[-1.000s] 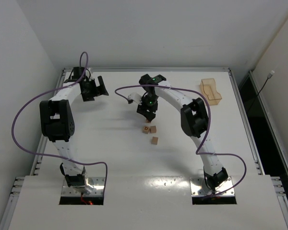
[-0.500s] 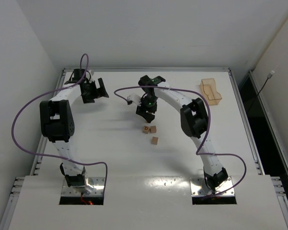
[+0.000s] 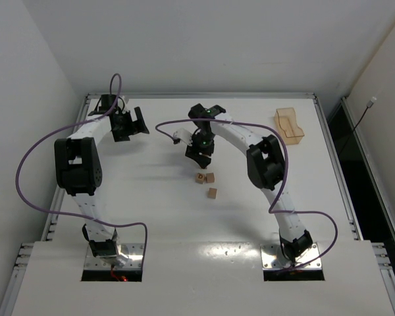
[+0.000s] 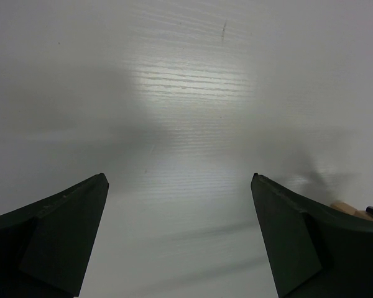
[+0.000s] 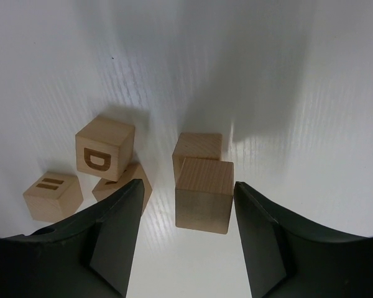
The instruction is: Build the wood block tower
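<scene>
Lowering over the plain light-tan wooden cube looks the sound way to take it: fingers on its two side faces, clear of the second plain wooden cube just beneath, which it is stacked on. The upper cube lies on the other one, framed between the spread black fingers of the right hand, which hovers above without touching. Left of it sit a tan cube marked D, a tan cube marked with two bars and a half-hidden tan piece. A tower of two cubes already stands. The left hand, also spread, hangs well apart.
</scene>
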